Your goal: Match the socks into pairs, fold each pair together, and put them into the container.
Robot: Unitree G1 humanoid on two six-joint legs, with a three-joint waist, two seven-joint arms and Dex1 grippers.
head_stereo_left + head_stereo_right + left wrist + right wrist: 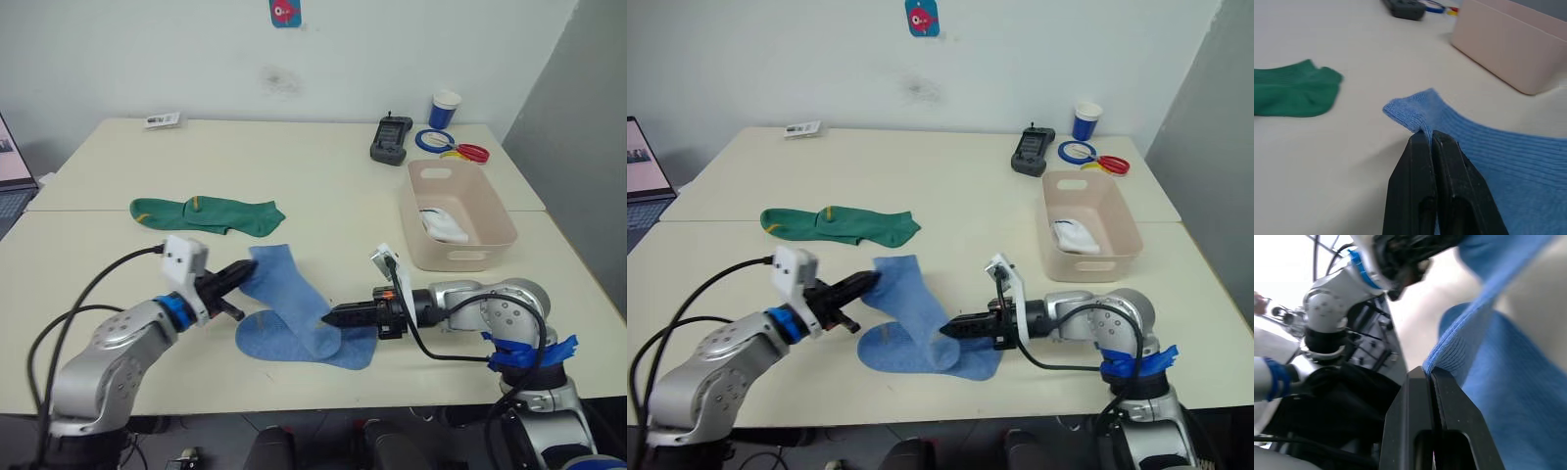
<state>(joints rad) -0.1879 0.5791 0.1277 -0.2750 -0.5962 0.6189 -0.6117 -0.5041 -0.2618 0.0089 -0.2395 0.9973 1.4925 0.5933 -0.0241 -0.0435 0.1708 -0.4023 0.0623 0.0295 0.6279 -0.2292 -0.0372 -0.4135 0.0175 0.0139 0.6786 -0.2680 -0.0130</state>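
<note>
Near the front table edge, head views: two light blue socks (pixel 294 318) lie crossed, one flat as a near-side oval, the other stretched over it. Left gripper (pixel 238 274) pinches the upper sock's far-left end; right gripper (pixel 331 315) pinches its near-right end. Held by both ends so it hangs taut between them, I'd judge that's to lay it square on its mate before folding. Its long axis runs diagonally, far-left to near-right. Dark green socks (pixel 208 212) lie far-left of the blue ones, axis left to right, apparently stacked, untouched. Container (pixel 490 229) sits at the right with a white sock bundle (pixel 443 224) inside, so one pair looks done.

Left wrist view: fingers (pixel 1422 181) pressed together on a small tuck of blue fabric just behind the sock's ribbed end (pixel 1405 110), which pokes past the tips. Green sock (pixel 1295 90) and container (pixel 1513 46) sit beyond.

Right wrist view: fingers (pixel 1422 421) clamp the sock's rolled edge (pixel 1449 360); fabric rises away toward the left gripper (pixel 1405 252). Hard to tell here whether one layer or two is caught, probably one.
</note>
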